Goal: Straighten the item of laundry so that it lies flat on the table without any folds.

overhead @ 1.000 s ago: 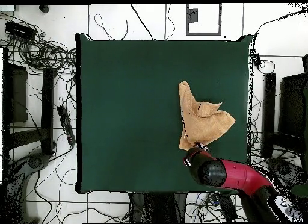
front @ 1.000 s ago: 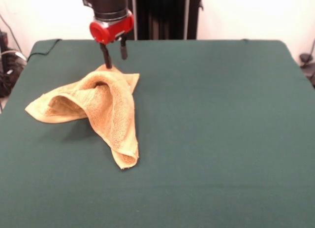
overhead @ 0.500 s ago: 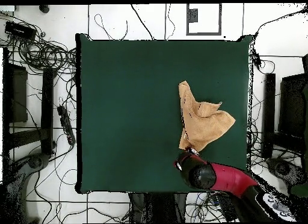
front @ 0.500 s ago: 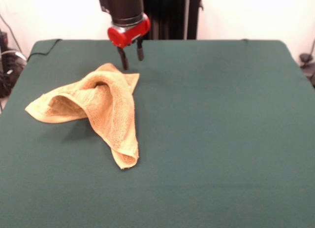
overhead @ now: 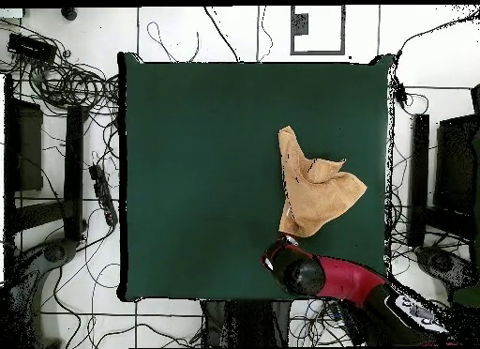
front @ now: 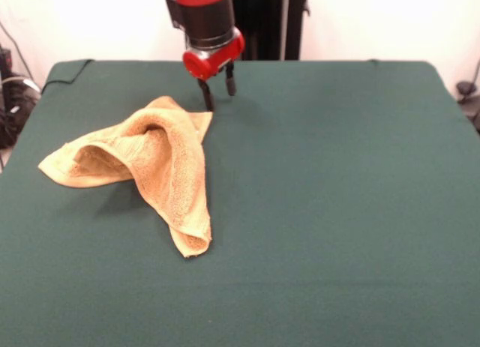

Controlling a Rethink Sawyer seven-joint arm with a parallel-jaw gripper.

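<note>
The item of laundry (front: 146, 163) is an orange-tan terry towel, crumpled and folded over itself on the table's (front: 337, 212) dark green cloth, with a raised hump in the middle. In the overhead view the towel (overhead: 314, 190) lies toward the right side of the table (overhead: 206, 158). My gripper (front: 217, 92) hangs open just right of the towel's far corner, two dark fingers apart, holding nothing. From above, the red and black arm covers the gripper (overhead: 281, 256) near the table's bottom edge.
Cables and stands (overhead: 66, 83) crowd the floor around the table. A black upright post (front: 259, 21) rises behind the far edge.
My gripper has moved rightward in the front view, off the towel's far corner to beside it. The towel has kept its shape and place.
</note>
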